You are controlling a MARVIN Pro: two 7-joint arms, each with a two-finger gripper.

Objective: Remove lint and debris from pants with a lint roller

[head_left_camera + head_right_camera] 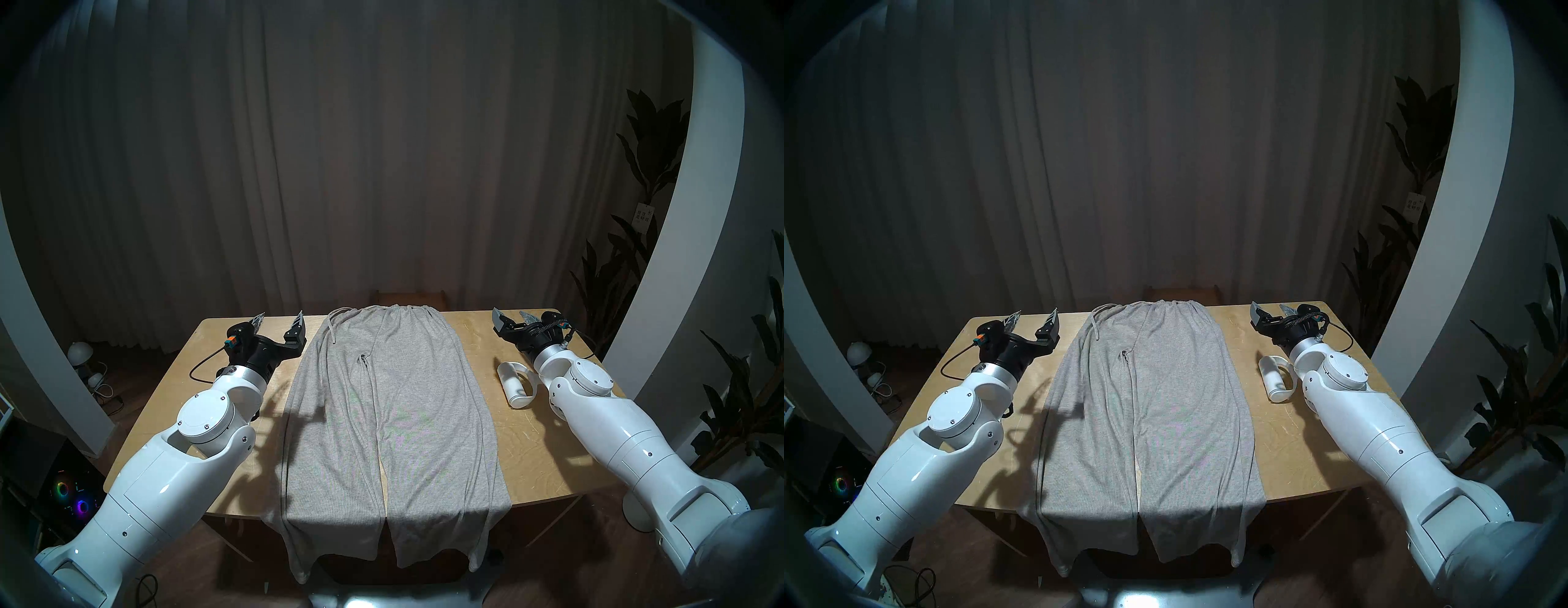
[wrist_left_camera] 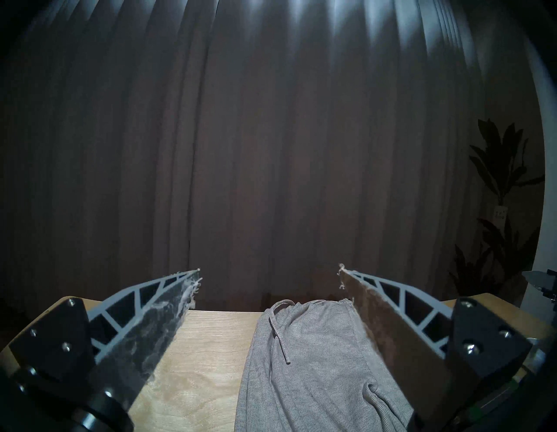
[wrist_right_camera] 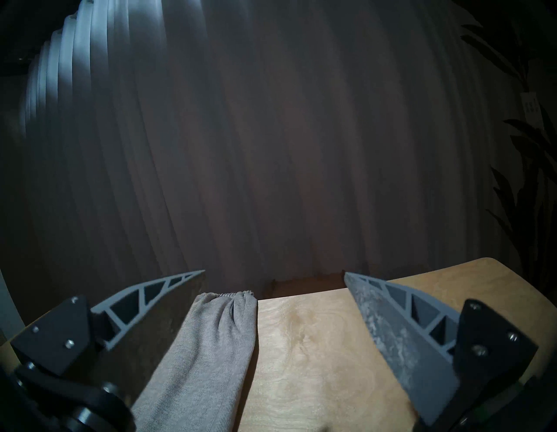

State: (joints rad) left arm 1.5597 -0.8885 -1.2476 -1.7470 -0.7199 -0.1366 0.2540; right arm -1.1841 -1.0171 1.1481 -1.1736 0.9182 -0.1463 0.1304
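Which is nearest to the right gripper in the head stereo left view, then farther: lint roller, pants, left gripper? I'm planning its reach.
From the right gripper:
1. lint roller, on the table just on the robot's side of it.
2. pants, spread along the table's middle.
3. left gripper, beyond the pants on the far side.

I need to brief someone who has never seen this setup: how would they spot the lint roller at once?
Start at the wooden table, where grey pants run down the middle. On the bare wood to their right, beside the right arm's wrist, lies the lint roller. It is the only loose white thing there: a short cylinder in a loop frame.
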